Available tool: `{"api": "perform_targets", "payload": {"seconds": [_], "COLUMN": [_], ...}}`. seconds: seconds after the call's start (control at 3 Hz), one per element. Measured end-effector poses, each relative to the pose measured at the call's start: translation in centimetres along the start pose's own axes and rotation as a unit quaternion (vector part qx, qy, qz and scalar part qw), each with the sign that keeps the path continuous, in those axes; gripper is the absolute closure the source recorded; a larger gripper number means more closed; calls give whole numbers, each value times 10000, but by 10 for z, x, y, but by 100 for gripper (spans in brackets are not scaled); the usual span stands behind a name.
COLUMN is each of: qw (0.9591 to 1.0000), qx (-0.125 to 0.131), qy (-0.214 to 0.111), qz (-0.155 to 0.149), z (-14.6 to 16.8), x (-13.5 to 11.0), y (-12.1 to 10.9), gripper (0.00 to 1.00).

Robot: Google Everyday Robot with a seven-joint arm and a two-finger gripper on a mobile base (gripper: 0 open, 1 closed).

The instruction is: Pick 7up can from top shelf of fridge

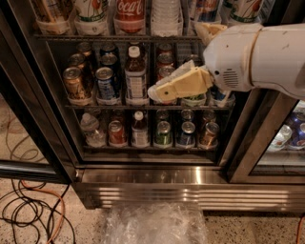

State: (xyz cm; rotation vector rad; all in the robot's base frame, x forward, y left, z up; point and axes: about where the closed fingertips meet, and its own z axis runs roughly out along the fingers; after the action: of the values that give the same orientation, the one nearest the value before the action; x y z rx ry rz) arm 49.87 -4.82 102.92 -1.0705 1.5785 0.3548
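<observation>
Locating the 7up can (90,10): it stands second from the left in the uppermost row. Only its lower body shows, pale with a green band and a red spot. The picture's upper edge cuts off its lid.
Top shelf (119,37): a dark wire rack with a front rail. It carries a row of translucent tubs, and the can sits in one of them.
Neighbours: a red Coca-Cola drink (129,9) stands just to the can's right, with a clear ribbed bottle (167,16) beyond it.
Possible twin: a pale green-banded container (245,9) near the right end of the row looks much the same. It may be a second one, but too little of it shows to be sure.
Claw (155,91): cream-coloured and pointing left, it hangs in front of the middle rack (105,107), one level below the can and to its right. It is well apart from the can. It is released, and nothing shows in its hold.
Arm (257,57): a thick white casing that enters from the right edge.
Middle rack contents: cans in columns and a white-labelled bottle (136,78) just left of the claw's tip.
Lower rack (143,148): smaller cans and bottles.
Fridge (143,177): a dark frame over a ribbed stainless-steel base.
Floor: tangled cables (28,214) lie at the left, and crumpled clear plastic (152,224) lies before the base.
</observation>
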Motion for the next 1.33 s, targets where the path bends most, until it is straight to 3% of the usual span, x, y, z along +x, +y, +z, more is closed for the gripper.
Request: {"api": "perform_targets", "payload": {"seconds": [0.33, 1.0, 1.33], "qw": [10000, 9980, 9980], "qx": [-5, 279, 287], "qy": [0, -537, -527], "qz": [-1, 192, 182], "z": [0, 28, 27], "x": [0, -33, -32], "y": [0, 7, 6], "gripper": [0, 0, 0]}}
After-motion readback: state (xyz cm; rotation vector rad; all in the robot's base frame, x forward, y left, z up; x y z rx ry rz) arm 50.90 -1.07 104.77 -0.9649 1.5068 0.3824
